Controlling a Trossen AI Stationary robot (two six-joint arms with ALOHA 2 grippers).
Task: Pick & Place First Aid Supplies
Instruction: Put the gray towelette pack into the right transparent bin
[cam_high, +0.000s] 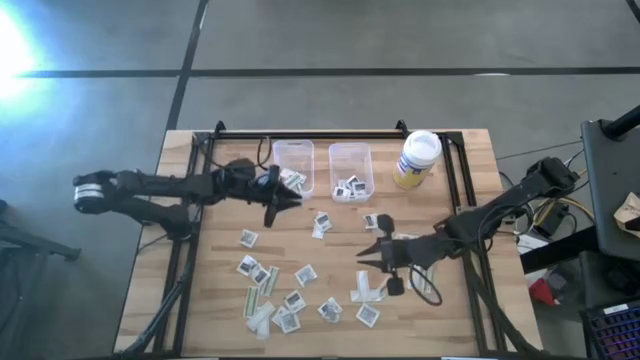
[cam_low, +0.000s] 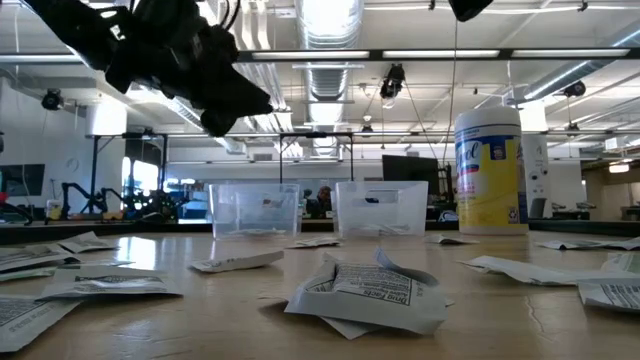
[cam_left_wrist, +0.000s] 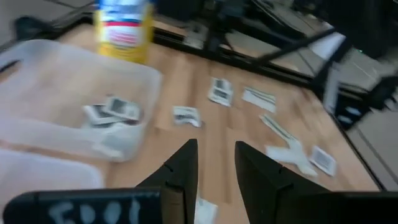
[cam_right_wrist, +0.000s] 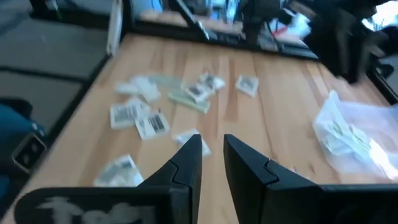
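Fingers, left: from my seat the left gripper (cam_left_wrist: 214, 177) shows its two dark fingers (cam_left_wrist: 180, 171) parted by a narrow gap with nothing between them; it hangs above the table beside the two bins.
Fingers, right: the right gripper (cam_right_wrist: 211, 165) has its fingers a slit apart and empty, over the near-right part of the table.
First aid supplies: I count many small flat paper packets (cam_high: 306, 274), square white ones with dark print and a few long pale strips, scattered loose over the middle and near side of the boards. A few lie inside the right-hand clear plastic rectangular bin (cam_high: 351, 152); some sit at the edge of the left-hand clear plastic bin (cam_high: 293, 150), though I cannot tell whether they are in it or just beside it.
Surface: a light wooden plank table (cam_high: 470, 180) with a black metal frame around it.
Jar: a yellowish canister with a white lid (cam_high: 417, 160) stands upright at the far right, just beside the bins.
Room: grey floor with dark lines around the table; in the low view, an open hall with ceiling strip lights and ducts.
Writing: the crumpled packet nearest the low camera (cam_low: 365, 290) reads "Drug Facts"; the canister label is too blurred for me to read.
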